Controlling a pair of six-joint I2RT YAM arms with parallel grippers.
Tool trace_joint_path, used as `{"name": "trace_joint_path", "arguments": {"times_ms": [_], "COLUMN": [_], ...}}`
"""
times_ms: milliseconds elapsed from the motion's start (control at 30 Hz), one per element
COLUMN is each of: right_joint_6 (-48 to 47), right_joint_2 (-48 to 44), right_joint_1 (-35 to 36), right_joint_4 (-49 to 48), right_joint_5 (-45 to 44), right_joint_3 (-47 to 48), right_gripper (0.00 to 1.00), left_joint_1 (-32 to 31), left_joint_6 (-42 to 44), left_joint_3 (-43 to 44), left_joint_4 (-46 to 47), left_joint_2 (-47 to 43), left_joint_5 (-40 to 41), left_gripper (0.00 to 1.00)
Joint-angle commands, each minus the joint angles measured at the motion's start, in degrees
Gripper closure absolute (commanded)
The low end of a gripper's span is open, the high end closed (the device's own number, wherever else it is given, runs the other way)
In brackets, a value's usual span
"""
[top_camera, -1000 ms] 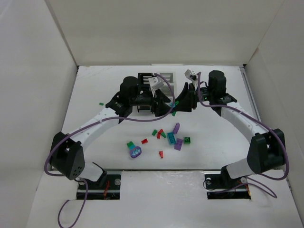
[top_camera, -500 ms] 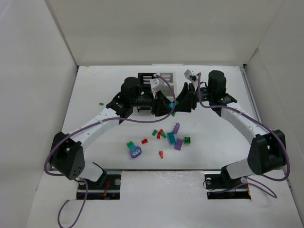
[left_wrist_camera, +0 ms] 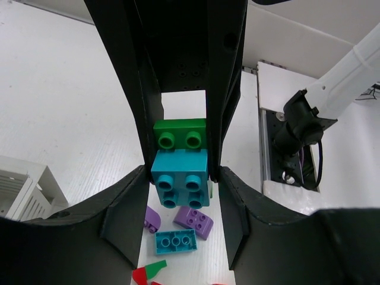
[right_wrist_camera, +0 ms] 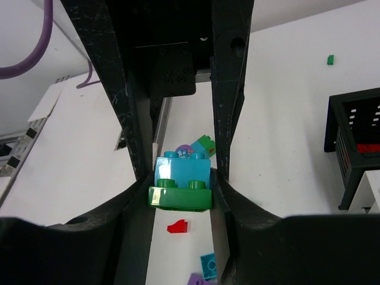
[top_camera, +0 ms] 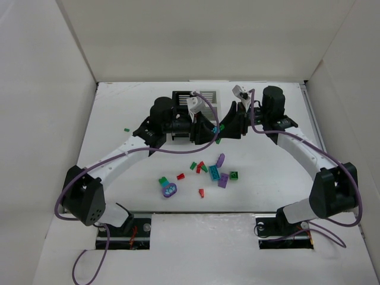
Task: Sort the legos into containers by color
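Left claw and right claw meet tip to tip above the counter – both clenched on one joined green-and-teal lego piece, held in the air just in front of the black bin and white bin. Loose legos – red, green, teal, purple – lie scattered on the counter nearer the arm bases.

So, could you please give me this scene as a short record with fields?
left gripper: shut on teal brick
right gripper: shut on green brick
bricks: stuck together, held between both grippers
loose legos: scattered on the table, nearer the arm bases
black bin: something red inside
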State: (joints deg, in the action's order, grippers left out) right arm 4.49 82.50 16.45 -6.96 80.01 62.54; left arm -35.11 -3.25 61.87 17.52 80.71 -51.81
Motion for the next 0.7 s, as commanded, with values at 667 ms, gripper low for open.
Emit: {"name": "trace_joint_path", "arguments": {"times_ms": [667], "right_joint_6": [0.1], "right_joint_2": [-1.2], "right_joint_1": [-2.0], "right_joint_4": [-2.4], "right_joint_5": [9.1], "right_joint_3": [3.0], "right_gripper": [0.82], "left_joint_1": [2.2], "left_joint_6": [2.5], "left_joint_3": [-0.6], "left_joint_4": [0.7], "left_joint_2": [-3.4], "left_joint_5": [-4.4], "left_gripper": [0.85]}}
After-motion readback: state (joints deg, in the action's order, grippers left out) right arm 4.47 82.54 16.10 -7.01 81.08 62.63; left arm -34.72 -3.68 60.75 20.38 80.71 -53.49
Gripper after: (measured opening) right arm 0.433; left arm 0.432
